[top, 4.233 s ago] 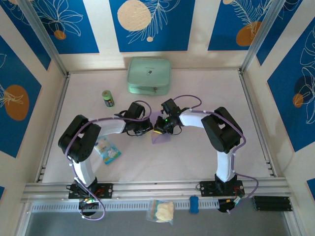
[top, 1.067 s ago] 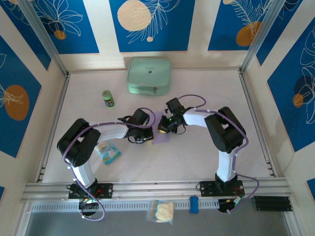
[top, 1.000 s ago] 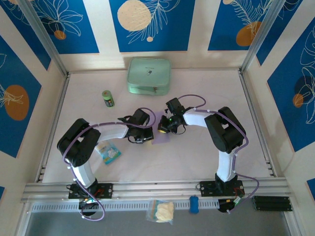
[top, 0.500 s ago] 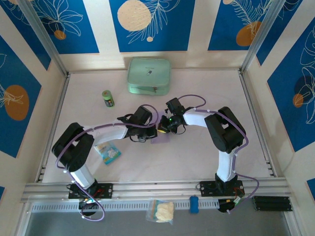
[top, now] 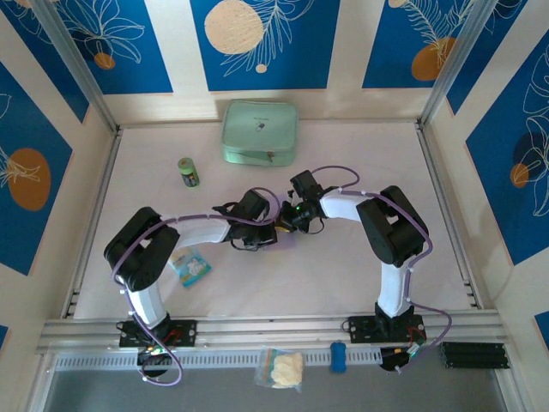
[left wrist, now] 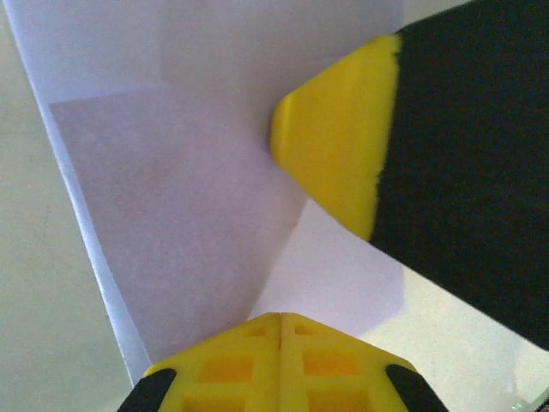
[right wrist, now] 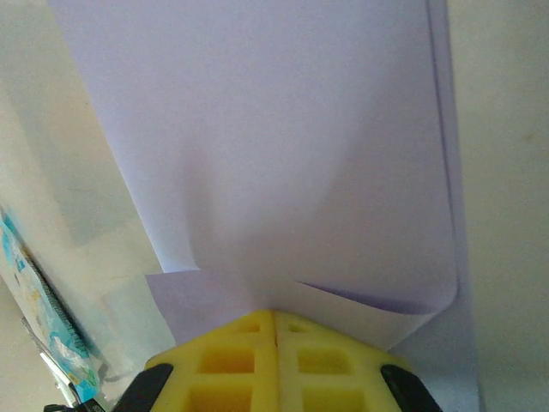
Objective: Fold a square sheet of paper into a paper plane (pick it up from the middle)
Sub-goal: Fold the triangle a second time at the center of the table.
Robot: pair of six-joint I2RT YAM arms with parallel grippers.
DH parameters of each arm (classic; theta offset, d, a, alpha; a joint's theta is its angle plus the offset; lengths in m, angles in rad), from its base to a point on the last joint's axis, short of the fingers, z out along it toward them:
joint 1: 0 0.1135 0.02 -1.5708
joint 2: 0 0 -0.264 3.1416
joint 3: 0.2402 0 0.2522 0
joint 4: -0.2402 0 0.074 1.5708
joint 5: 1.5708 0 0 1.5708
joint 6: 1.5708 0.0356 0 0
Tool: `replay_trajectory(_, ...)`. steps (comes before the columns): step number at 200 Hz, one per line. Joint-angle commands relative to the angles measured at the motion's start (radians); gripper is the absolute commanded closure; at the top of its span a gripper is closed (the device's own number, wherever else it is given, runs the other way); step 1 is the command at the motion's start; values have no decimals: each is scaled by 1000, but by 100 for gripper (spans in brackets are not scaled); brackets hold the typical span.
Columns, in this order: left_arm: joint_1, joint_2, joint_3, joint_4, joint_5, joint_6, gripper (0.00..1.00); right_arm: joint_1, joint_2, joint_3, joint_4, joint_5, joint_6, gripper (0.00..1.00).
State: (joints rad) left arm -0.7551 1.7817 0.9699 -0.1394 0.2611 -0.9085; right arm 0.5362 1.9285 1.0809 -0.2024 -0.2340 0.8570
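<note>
Moving rightward mid-table (top: 360, 163), left gripper (top: 262, 233) closing on right gripper (top: 283, 221); left jaws shut, empty, touching square sheet of paper (left wrist: 171, 223); right jaws pinching its curled edge.

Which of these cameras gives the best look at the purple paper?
The right wrist view: the purple paper lies broad and close, its curled fold plain. The left wrist view shows a folded part; from above, it is nearly hidden.
</note>
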Motion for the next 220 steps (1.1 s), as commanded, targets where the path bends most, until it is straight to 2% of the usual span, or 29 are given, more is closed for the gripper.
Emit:
replay_trajectory(1, -8, 16, 23, -27, 1, 20, 96, -7, 91, -44, -149, 129, 10, 100)
replay_trajectory(52, 1, 11, 3, -52, -30, 36, 96, -7, 99, -39, -158, 132, 4, 100)
replay_trajectory(138, 19, 8, -51, -34, -19, 34, 97, -7, 107, -36, -167, 137, -4, 100)
replay_trajectory(220, 58, -46, -170, -44, 54, 89, 99, -7, 114, -27, -183, 146, -15, 100)
